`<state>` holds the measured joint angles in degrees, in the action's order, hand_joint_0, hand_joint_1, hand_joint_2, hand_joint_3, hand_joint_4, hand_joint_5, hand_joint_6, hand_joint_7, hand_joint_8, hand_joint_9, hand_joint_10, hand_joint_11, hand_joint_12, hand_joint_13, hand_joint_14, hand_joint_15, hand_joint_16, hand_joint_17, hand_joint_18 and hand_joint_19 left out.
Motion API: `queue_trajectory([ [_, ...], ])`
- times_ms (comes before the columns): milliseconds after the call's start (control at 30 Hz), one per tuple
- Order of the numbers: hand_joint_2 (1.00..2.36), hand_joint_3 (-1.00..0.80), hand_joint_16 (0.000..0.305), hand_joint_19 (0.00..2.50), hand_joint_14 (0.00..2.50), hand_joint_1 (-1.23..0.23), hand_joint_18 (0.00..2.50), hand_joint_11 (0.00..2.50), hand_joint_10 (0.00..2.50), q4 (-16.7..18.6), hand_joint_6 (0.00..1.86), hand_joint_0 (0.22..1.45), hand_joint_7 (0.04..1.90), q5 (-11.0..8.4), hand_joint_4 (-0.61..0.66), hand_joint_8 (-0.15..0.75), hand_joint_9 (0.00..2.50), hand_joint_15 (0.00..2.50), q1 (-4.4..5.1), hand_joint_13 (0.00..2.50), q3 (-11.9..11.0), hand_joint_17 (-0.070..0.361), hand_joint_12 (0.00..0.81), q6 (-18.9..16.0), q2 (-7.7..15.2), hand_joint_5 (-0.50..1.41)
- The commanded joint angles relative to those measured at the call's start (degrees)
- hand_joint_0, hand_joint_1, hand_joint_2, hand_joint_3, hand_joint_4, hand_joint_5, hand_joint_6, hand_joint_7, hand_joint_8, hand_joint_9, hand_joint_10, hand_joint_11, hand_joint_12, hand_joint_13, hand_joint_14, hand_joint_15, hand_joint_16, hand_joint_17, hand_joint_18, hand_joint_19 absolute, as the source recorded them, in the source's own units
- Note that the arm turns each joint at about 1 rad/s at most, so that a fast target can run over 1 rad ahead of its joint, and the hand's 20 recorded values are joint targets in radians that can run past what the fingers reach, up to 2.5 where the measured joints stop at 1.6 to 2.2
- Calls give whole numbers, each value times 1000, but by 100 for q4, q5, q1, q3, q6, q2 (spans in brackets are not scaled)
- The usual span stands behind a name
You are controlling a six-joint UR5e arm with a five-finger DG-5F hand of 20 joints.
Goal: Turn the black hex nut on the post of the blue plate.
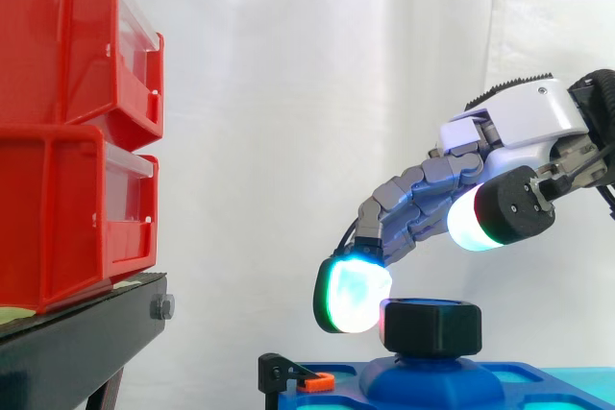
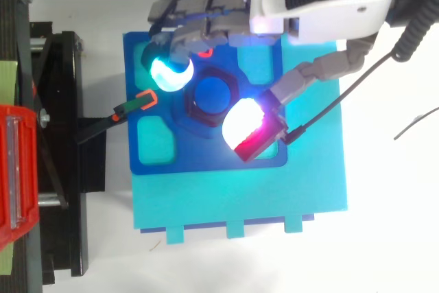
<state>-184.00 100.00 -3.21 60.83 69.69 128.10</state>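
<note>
Hovering over the black hex nut point(image 1: 431, 326), which sits on the post point(image 2: 211, 94) at the middle of the blue plate point(image 2: 206, 161), the hand point(image 1: 519, 122) is spread, 1 glowing fingertip point(image 1: 352, 295) against the nut's side and the thumb point(image 1: 480, 218) raised above the nut.

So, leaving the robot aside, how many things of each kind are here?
Red plastic bins: 2
Black hex nut: 1
Blue square plate: 1
Turquoise base board: 1
Black stand: 1
Black clamp with orange tip: 1
Total: 7
</note>
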Motion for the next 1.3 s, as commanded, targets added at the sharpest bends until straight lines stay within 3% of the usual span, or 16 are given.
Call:
queue_trajectory([
  [0,1000,-500,52,164,2,-361,0,17,0,-22,502,464,781,116,156,205,242,55,-109,39,-1,116,333,45,4,-210],
  [133,1000,-500,52,164,0,-361,0,29,0,-57,502,464,780,160,159,207,251,57,-188,40,-1,116,334,107,-4,-210],
  [300,1000,-500,52,164,2,-361,0,15,0,-172,503,464,779,345,157,207,248,59,-355,39,-10,116,334,186,-4,-210],
  [400,1000,-500,51,162,2,-361,0,11,0,-198,503,464,778,389,157,207,247,63,-382,39,-54,116,334,186,-4,-210],
  [500,1000,-500,51,163,2,-360,0,13,1,-391,502,464,780,406,159,206,245,56,-399,40,-283,116,334,247,-4,-210],
  [567,1000,-500,51,162,1,-359,0,13,0,-602,502,464,780,362,160,206,244,56,-338,40,-485,116,334,362,-4,-210],
  [833,1000,-500,52,164,1,-357,0,13,0,-681,502,463,779,222,155,207,245,59,-232,39,-722,116,335,379,-4,-210],
  [1133,1000,-500,52,159,0,-357,0,5,0,-277,502,462,781,46,157,203,244,57,66,39,-687,116,334,282,92,-210],
  [1267,1000,-500,52,165,3,-356,0,12,0,-163,502,462,777,-95,156,205,243,59,242,38,-713,116,334,45,198,-210],
])
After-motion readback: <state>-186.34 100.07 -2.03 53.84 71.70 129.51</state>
